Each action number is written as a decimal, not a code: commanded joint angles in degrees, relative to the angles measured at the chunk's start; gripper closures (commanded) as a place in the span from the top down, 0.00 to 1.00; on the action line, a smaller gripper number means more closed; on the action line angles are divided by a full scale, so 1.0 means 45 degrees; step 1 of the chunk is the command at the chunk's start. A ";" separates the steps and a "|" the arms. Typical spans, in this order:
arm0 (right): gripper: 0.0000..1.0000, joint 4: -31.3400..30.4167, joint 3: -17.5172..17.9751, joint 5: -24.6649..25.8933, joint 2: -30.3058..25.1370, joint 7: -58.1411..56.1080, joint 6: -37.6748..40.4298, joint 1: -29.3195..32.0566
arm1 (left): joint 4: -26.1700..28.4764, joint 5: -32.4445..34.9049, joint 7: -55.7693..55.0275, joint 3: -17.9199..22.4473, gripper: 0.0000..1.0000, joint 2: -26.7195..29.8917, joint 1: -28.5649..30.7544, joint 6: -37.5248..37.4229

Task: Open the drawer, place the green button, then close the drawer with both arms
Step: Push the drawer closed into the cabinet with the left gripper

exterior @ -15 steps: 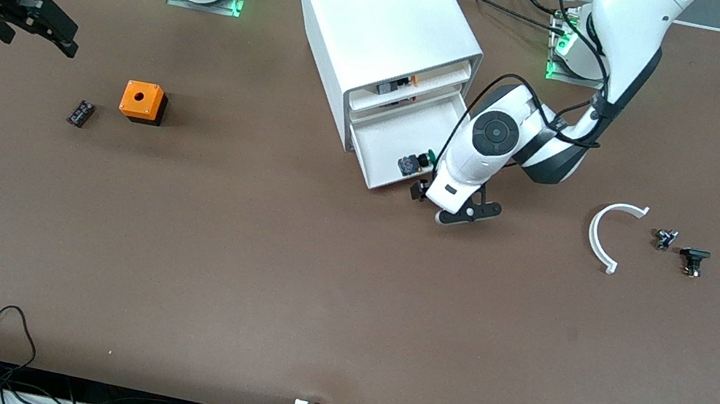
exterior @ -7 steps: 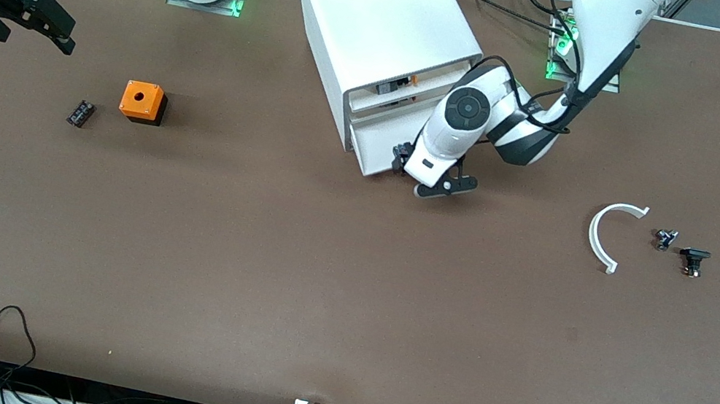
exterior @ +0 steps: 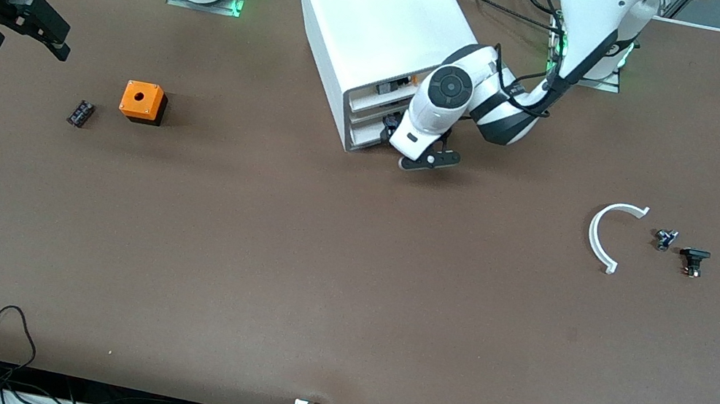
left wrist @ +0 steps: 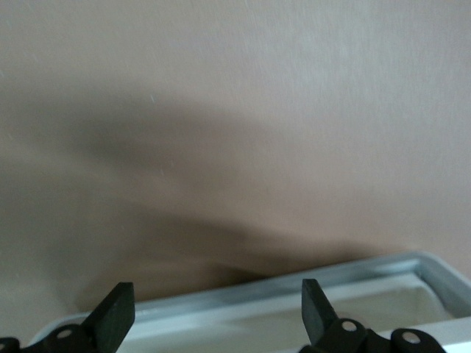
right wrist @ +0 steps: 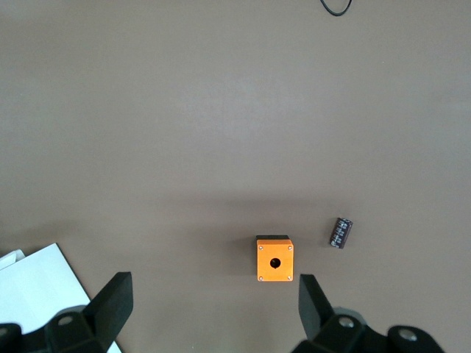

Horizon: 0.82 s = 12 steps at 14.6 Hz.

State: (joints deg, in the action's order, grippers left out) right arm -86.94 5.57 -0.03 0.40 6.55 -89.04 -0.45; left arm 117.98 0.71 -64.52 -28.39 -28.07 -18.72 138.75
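Note:
The white cabinet (exterior: 378,13) stands near the arms' bases. Its lowest drawer (exterior: 367,134) is pushed almost flush with the drawers above it. My left gripper (exterior: 411,152) is open and sits right in front of that drawer. In the left wrist view the drawer's white front edge (left wrist: 294,290) lies between the spread fingers of the left gripper (left wrist: 215,303). The button is hidden. My right gripper (exterior: 53,33) hangs open and holds nothing, over the right arm's end of the table. It waits there, above the orange box (right wrist: 274,259).
An orange box (exterior: 142,101) with a round hole and a small black part (exterior: 80,113) lie toward the right arm's end. A white curved piece (exterior: 602,234) and two small dark parts (exterior: 664,239) (exterior: 693,259) lie toward the left arm's end.
My left gripper moved toward the cabinet and the open drawer slid in ahead of it. The button inside went out of sight. The right gripper barely shifted.

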 commanded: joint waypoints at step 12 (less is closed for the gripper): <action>1.00 0.0354 -0.0164 -0.0031 0.0126 -0.0107 0.0098 -0.0172 | -0.3596 0.1401 0.2300 -0.0272 1.00 0.0867 0.1541 -0.5378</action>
State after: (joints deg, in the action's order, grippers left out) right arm -86.79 5.34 -0.04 0.40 6.53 -89.04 -0.57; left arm 107.24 4.23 -59.19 -29.38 -24.57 -14.07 121.34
